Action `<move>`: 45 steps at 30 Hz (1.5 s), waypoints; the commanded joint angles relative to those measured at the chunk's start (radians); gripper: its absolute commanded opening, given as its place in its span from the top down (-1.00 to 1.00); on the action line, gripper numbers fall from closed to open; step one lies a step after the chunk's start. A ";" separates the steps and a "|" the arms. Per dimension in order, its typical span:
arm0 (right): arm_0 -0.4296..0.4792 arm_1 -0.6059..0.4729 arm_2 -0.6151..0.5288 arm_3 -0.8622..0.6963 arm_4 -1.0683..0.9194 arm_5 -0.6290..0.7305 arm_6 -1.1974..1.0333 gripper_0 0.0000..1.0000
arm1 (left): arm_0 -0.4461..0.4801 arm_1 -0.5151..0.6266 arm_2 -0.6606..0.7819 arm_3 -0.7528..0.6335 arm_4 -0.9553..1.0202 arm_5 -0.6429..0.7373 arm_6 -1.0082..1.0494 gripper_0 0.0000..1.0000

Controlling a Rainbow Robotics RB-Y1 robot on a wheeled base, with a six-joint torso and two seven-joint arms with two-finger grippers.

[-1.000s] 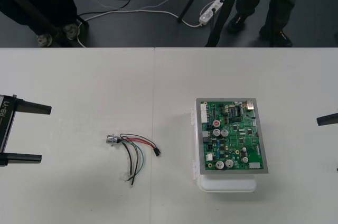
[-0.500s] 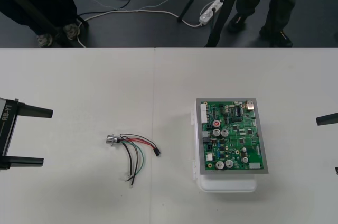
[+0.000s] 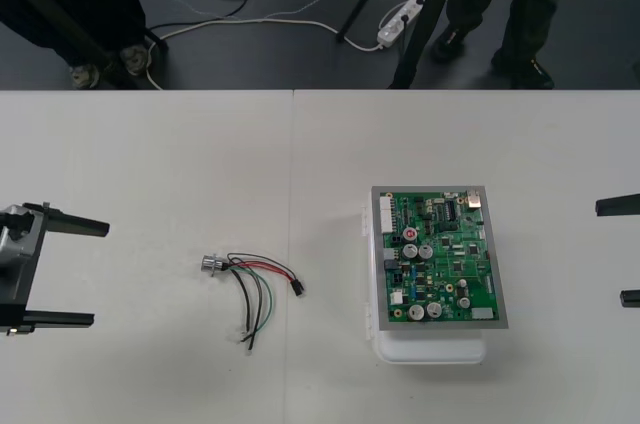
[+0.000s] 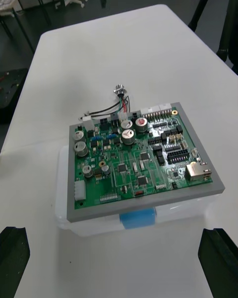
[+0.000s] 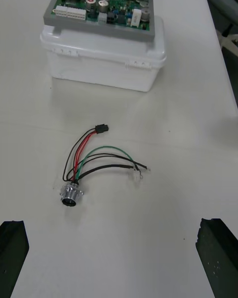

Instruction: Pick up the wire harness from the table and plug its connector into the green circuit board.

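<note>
The wire harness (image 3: 255, 289) lies loose on the table left of centre, with its round metal socket (image 3: 211, 265) at the left and its small black plug (image 3: 298, 288) at the right. The green circuit board (image 3: 440, 259) sits on its white base (image 3: 430, 349) to the right of the harness. My left gripper (image 3: 100, 274) is open at the table's left edge, level with the harness. In the left wrist view the harness (image 5: 96, 161) lies ahead of the wide-apart fingers (image 5: 12, 258), with the board (image 5: 101, 2) beyond. My right gripper (image 3: 610, 252) is open at the right edge, facing the board (image 4: 141, 159).
The table (image 3: 300, 154) is bare around the harness and the board. A seam in the tabletop (image 3: 291, 194) runs front to back between them. Cables and stand legs lie on the dark floor past the far edge.
My left gripper has shifted toward the table's near edge and slightly right, toward the harness. The right gripper has moved a little; both its fingers now show. Harness and board have not moved.
</note>
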 commanded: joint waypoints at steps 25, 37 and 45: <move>-0.237 -0.092 0.523 0.282 -0.472 -0.036 0.486 -1.00 | -0.154 0.077 -0.321 -0.163 -0.452 0.012 0.116 -1.00; -0.443 -0.092 0.821 0.411 -0.586 -0.076 0.698 -1.00 | -0.232 0.077 -0.496 -0.172 -0.645 0.145 0.211 -1.00; -0.467 -0.072 0.838 0.426 -0.615 -0.075 0.785 -1.00 | -0.263 0.077 -0.610 -0.233 -0.802 0.200 0.365 -1.00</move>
